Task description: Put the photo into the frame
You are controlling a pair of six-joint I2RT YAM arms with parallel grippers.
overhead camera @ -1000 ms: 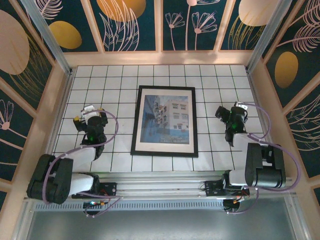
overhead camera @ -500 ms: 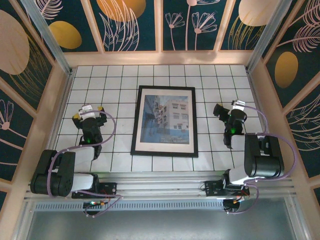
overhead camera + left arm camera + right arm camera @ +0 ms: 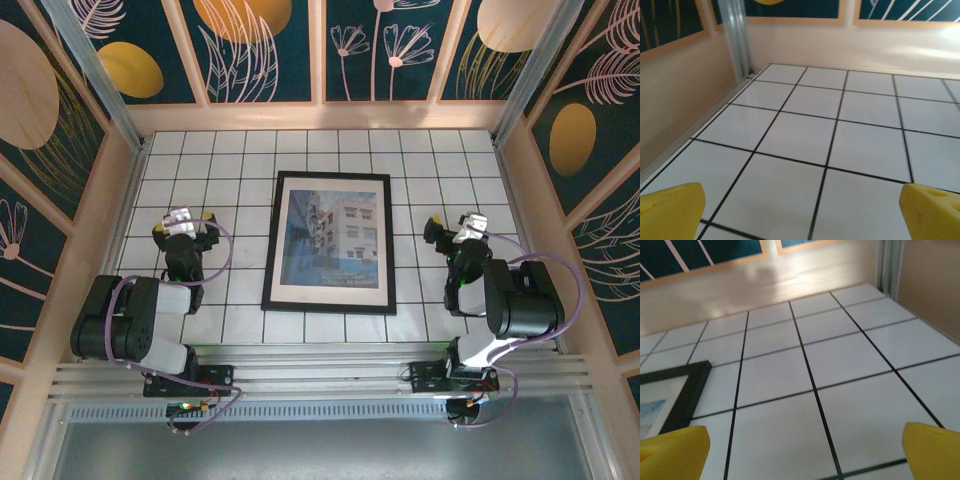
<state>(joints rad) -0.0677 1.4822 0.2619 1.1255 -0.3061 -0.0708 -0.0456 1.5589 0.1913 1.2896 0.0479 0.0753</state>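
Your left gripper (image 3: 181, 222) sits low over the table (image 3: 440, 160), jaws spread as wide as they go and holding nothing. Bare white tile shows between its yellow fingertips (image 3: 670, 210). Your right gripper (image 3: 455, 225) matches it: jaws wide, empty, over bare tile. Between the two grippers, well apart from each, the frame (image 3: 328, 308) lies flat. The photo (image 3: 333, 238) lies inside it, face up, square to the black edge with a pale border around it. To the left of the right jaws, one frame corner shows. Judgement: the photo appears seated, and both arms stand clear so nothing disturbs it. Beyond the jaws, tile runs to the far wall.
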